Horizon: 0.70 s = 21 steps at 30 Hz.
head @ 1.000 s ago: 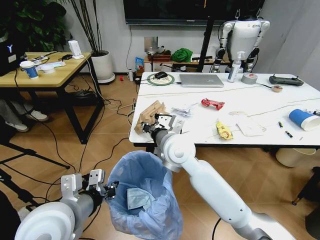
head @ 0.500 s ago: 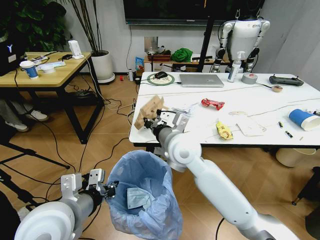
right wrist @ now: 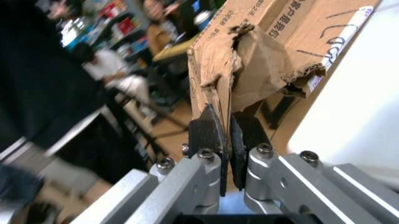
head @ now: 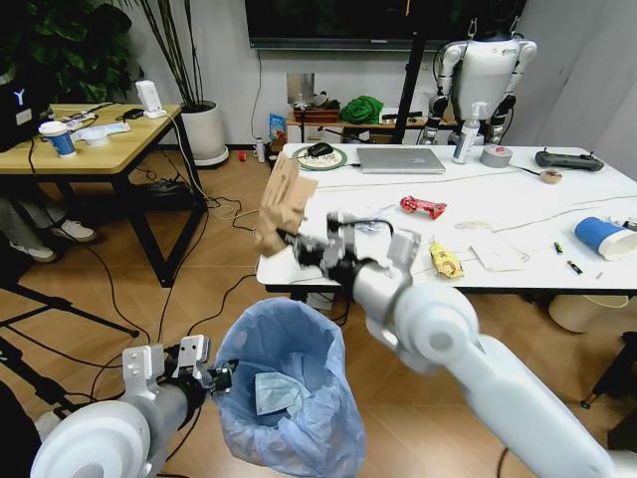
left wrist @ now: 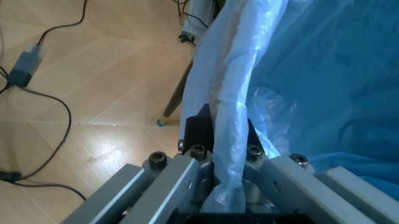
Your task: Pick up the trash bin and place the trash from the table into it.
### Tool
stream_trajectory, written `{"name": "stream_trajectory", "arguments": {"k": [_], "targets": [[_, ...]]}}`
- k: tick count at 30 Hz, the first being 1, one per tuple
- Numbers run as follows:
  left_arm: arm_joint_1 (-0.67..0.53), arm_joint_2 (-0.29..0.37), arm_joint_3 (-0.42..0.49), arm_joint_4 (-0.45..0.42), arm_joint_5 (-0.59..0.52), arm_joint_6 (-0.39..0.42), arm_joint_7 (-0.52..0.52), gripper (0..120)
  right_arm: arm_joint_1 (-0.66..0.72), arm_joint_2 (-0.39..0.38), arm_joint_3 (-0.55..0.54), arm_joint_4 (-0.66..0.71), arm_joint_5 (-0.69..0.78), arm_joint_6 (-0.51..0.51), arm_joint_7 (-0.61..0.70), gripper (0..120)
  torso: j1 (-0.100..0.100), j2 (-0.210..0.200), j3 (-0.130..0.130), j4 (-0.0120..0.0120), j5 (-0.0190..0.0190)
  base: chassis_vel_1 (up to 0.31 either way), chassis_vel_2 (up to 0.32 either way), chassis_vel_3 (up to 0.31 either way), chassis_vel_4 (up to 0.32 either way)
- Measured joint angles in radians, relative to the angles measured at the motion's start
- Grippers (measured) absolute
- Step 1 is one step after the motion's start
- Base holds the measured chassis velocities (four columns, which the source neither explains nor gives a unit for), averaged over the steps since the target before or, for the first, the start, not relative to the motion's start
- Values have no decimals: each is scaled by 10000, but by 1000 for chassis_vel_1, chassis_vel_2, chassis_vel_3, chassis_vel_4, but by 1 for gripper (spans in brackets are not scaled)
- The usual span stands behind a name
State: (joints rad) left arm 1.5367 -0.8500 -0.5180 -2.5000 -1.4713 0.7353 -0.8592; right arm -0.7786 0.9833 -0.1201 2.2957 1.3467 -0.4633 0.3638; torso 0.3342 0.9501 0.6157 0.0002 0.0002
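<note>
Right tool [head: 296,242]: pressed together on the lower edge of the torn cardboard box [head: 282,202], holding it in the air just off the table's near-left corner; in the right wrist view the two black pads [right wrist: 209,135] pinch the brown board [right wrist: 262,51]
Left tool [head: 213,376]: low at the near left, pinching the rim of the trash bin [head: 284,388]; the left wrist view shows the blue bag [left wrist: 231,93] squeezed between the dark pads [left wrist: 198,128]
Trash bin: in front of the table's near edge, below and slightly right of the held box, mouth open, a pale scrap lying inside
Table [head: 518,224]: white marble-look top, right and far of the bin
Trash on the table: red wrapper [head: 423,206] near the middle, yellow wrapper [head: 445,260] nearer the front edge, white paper [head: 498,252] to its right, blue paper cup [head: 605,238] lying on its side at the far right
Other things on the table: silver laptop [head: 401,159] and grey tape roll [head: 496,155] along the far side
</note>
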Motion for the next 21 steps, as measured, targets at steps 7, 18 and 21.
{"name": "stream_trajectory", "arguments": {"k": [7,18,21], "targets": [[20,-24,23,0,-40,1,7,0,-1454,-970,869,929,-583,-453,-2015,0,-1,1,-1,-1,0,0,0,0,0],[-58,-116,-8,0,-388,1,-201,0,-2868,-1784,2133,1592,-1822,-624,-4068,0,0,0,0,1,0,0,0,0,0],[-103,-157,-55,0,-695,1,-439,0,-3362,-1870,2303,1579,-2741,-602,-4695,0,0,0,0,-1,-1,0,0,0,0]]}}
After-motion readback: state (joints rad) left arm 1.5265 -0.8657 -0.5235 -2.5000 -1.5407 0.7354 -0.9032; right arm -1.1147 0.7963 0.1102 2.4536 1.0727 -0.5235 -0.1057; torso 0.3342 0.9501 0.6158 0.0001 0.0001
